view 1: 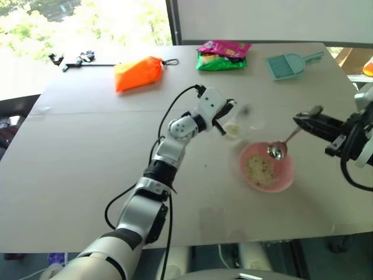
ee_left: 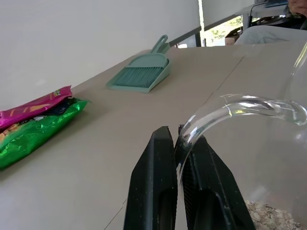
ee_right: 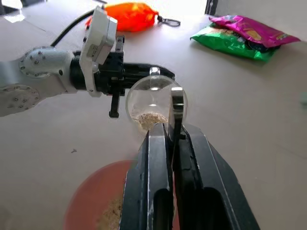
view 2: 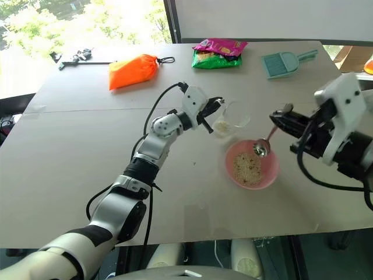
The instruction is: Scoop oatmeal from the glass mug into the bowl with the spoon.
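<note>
Mid-frame, our left tool (view 1: 223, 121) pinches the mug (view 2: 233, 119) handle; our right tool (view 1: 303, 121) clamps the spoon (view 1: 278, 149) over the bowl (view 1: 267, 168). Oatmeal (view 1: 259, 169) lies in both; more scoops remain, we judge.

table (view 1: 87, 169) | bowl (view 1: 285, 178), orange pouch (view 1: 137, 73), snack packets (view 1: 221, 56), teal dustpan (view 1: 285, 66)

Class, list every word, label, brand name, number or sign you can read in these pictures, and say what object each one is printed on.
No text can be read in these pictures.
Pink and green foil snack packets: printing shows, too blurred to read.
White label plate on the left gripper: faint marks, too small to read.
Orange fabric pouch, teal plastic dustpan, round pink plastic bowl: no lettering visible.
</note>
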Controlling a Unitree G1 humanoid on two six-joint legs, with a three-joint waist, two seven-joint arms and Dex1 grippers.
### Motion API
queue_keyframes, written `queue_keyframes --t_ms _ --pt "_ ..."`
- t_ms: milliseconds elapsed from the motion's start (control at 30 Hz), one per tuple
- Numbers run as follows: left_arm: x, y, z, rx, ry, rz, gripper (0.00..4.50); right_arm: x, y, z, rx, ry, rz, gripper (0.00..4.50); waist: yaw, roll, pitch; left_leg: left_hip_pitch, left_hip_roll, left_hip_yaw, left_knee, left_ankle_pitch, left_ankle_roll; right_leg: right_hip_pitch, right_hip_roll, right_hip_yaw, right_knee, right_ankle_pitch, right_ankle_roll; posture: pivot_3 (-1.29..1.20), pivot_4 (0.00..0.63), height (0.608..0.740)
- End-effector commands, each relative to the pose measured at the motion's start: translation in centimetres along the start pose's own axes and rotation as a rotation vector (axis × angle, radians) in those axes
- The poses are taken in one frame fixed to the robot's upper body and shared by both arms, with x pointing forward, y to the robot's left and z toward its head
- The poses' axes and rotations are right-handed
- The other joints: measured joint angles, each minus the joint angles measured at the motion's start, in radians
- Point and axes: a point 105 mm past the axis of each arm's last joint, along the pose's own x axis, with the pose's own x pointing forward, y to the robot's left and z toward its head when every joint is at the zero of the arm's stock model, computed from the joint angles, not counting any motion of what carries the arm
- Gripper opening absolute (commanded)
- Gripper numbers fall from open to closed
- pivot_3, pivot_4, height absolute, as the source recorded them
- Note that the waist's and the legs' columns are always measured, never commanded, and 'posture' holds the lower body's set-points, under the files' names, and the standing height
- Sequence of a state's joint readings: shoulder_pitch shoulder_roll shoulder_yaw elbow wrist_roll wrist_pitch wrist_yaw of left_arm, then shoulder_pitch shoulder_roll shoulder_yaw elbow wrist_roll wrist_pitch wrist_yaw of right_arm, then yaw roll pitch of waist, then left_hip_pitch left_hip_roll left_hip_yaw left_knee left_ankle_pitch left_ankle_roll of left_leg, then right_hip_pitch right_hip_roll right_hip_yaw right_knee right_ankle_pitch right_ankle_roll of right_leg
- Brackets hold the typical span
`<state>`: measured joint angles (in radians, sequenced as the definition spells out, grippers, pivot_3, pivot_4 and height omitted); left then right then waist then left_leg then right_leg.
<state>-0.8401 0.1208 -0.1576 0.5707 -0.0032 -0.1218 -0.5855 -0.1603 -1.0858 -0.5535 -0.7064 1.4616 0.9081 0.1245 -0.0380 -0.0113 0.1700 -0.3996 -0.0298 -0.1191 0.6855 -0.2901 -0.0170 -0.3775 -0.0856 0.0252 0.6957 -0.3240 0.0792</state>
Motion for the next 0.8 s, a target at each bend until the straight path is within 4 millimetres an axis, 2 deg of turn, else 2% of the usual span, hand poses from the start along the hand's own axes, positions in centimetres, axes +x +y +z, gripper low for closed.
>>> queue_keyframes --t_ms 33,133,200,567,767,800 --pt "-0.2 1.2 2.2 -0.002 -0.083 0.055 0.04 -0.5 -0.6 3.9 0.143 -0.216 -0.003 0.00 0.000 0.000 0.000 0.000 0.000 0.000 0.000 0.000 0.000 0.000 0.000 0.000 0.000 0.000 0.000 0.00 0.150 0.740" --pt "-0.6 1.4 2.1 -0.003 -0.078 0.074 0.04 -0.4 -1.1 6.1 0.268 -0.334 0.013 0.00 0.000 0.000 0.000 0.000 0.000 0.000 0.000 0.000 0.000 0.000 0.000 0.000 0.000 0.000 0.000 0.00 0.150 0.740" --pt "-0.7 1.4 2.3 -0.033 -0.092 0.097 0.04 0.6 -1.3 6.5 0.308 -0.353 0.021 0.00 -0.005 0.000 0.000 0.000 0.000 0.000 0.000 0.000 0.000 0.000 0.000 0.000 0.000 0.000 0.000 0.00 0.150 0.740" --pt "-1.5 1.0 4.0 -0.133 -0.156 0.156 0.04 5.2 -2.6 4.8 0.288 -0.301 -0.014 0.00 -0.002 0.000 0.000 -0.001 0.000 -0.001 0.000 0.000 0.000 0.000 0.000 -0.001 -0.001 0.000 0.000 0.00 0.150 0.740" --pt "-2.0 1.2 3.7 -0.163 -0.144 0.181 0.04 8.5 -1.1 3.7 0.187 -0.249 0.060 0.00 -0.006 0.001 0.000 0.001 0.000 -0.001 0.000 0.000 0.000 0.000 0.000 0.000 0.000 0.000 0.000 0.00 0.150 0.740" --pt "-2.1 1.3 3.6 -0.173 -0.141 0.187 0.00 8.9 -1.0 3.6 0.178 -0.246 0.063 0.35 -0.005 0.001 0.000 0.001 0.000 -0.001 0.000 0.000 0.000 -0.001 0.000 0.000 0.000 0.000 0.000 0.00 0.150 0.740"
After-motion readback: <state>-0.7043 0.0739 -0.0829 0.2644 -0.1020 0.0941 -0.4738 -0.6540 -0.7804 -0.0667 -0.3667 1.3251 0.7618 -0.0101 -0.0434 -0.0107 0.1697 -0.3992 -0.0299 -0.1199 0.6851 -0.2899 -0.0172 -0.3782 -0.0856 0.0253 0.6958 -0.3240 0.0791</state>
